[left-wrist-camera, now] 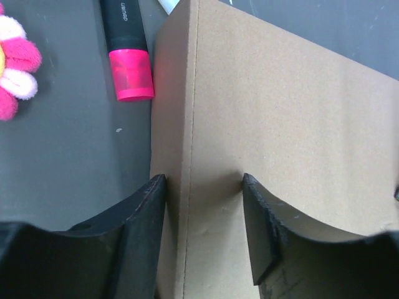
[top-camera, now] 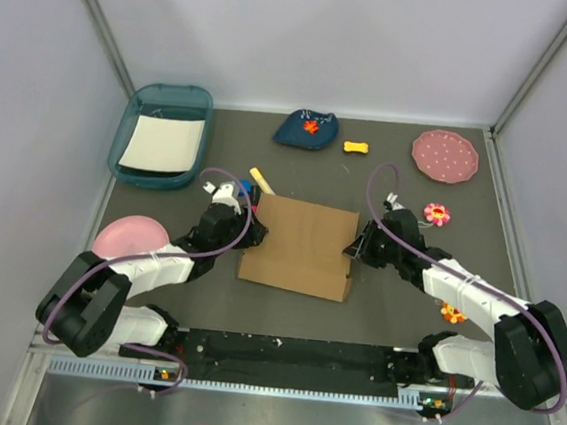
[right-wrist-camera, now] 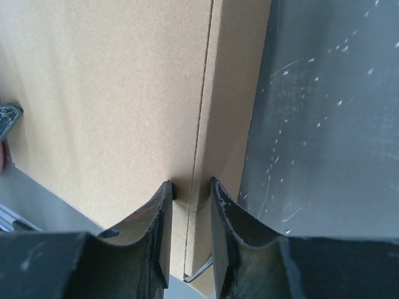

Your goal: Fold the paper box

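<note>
While right gripper (right-wrist-camera: 190, 184) pinches the paper box (top-camera: 298, 246), left gripper (left-wrist-camera: 204, 180) gapes astride its edge

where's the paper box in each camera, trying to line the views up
top external: paper box at the centre of the frame, lying flat.
left wrist: paper box fills the middle and right, one edge running up the frame.
right wrist: paper box fills the left and middle.
shared landmark: the dark table, left of the box in the left wrist view, right of it in the right wrist view.
</note>
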Robot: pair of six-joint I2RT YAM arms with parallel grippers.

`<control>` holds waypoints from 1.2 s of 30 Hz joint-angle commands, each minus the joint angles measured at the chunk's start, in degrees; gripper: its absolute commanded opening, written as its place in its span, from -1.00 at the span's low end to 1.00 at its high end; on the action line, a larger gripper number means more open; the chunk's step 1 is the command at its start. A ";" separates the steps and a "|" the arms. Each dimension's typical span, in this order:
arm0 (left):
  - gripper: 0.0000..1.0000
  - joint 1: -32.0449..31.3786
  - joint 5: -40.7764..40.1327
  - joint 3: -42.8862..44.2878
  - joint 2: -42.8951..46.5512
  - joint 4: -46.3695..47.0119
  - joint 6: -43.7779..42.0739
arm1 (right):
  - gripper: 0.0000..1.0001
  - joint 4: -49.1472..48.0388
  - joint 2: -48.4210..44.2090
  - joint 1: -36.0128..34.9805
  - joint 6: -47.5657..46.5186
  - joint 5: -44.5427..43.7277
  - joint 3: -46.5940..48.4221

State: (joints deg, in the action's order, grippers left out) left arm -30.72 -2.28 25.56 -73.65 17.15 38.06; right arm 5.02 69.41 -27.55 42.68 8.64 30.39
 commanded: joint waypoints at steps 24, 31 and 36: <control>0.14 -4.52 3.18 -1.48 3.23 -2.11 2.89 | -0.22 14.22 -2.07 3.56 -5.23 -8.47 2.30; 0.29 -4.17 -3.07 0.80 12.02 -9.32 1.49 | -0.02 20.03 -7.70 5.49 -6.55 -8.47 6.34; 0.47 -3.47 -6.15 1.77 15.37 -12.30 0.87 | 0.03 22.05 -10.86 5.67 -6.90 -8.47 7.84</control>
State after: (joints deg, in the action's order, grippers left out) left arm -34.87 -4.80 24.80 -61.32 8.08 40.27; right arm 22.81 61.54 -22.57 37.21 1.17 35.18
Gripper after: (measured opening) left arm 0.703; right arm 0.507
